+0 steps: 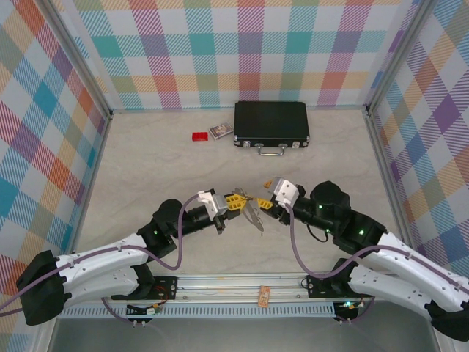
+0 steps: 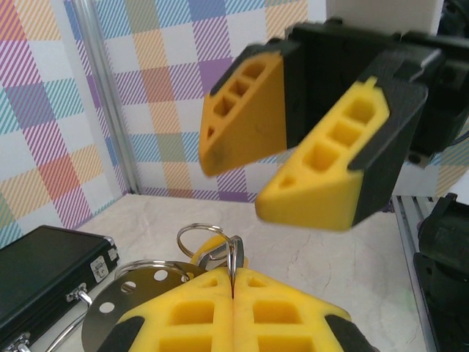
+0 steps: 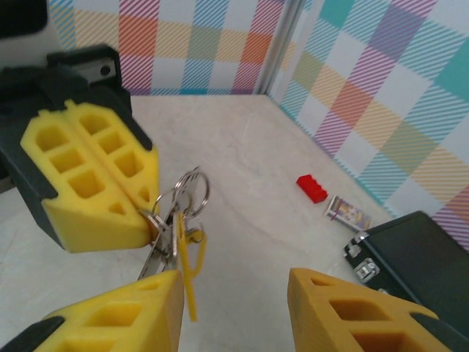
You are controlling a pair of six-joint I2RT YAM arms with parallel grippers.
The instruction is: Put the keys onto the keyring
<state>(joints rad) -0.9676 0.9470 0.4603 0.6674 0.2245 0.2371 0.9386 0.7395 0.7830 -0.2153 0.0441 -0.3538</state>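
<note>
Nearest you, your left gripper (image 2: 233, 286) is clamped tight, its yellow pads pressed together on the metal bundle. It holds the bundle clear above the table (image 1: 161, 158), in front of the two bases. From the pinch the keyring (image 3: 193, 189) sticks out as thin wire loops. A flat metal disc with holes hangs below it, with a narrow yellow strip (image 3: 192, 282) dangling beside the disc. You cannot tell from here which pieces are already threaded and which are merely pinched together.

Your right gripper (image 3: 234, 286) faces the bundle from just beside it, jaws apart with nothing between them.

Judge the bundle as light, stiff and slick. It is thin metal that will not bend, but it will swing and twist on the ring at the slightest nudge. It can also slide out of the foam pads if you catch it by an edge. Take a key by its flat head, pads across the broad faces, leaving the hole free. Hold the ring on its rim, away from its opening, so the wire has room to part. The likely trouble is the hanging disc turning as you close.

Farther out, well apart from the work, the black case (image 1: 271, 123) lies near the back wall (image 1: 249, 51), handle toward you. A small card (image 1: 220, 131) and a red block (image 1: 199, 136) sit just left of it.
</note>
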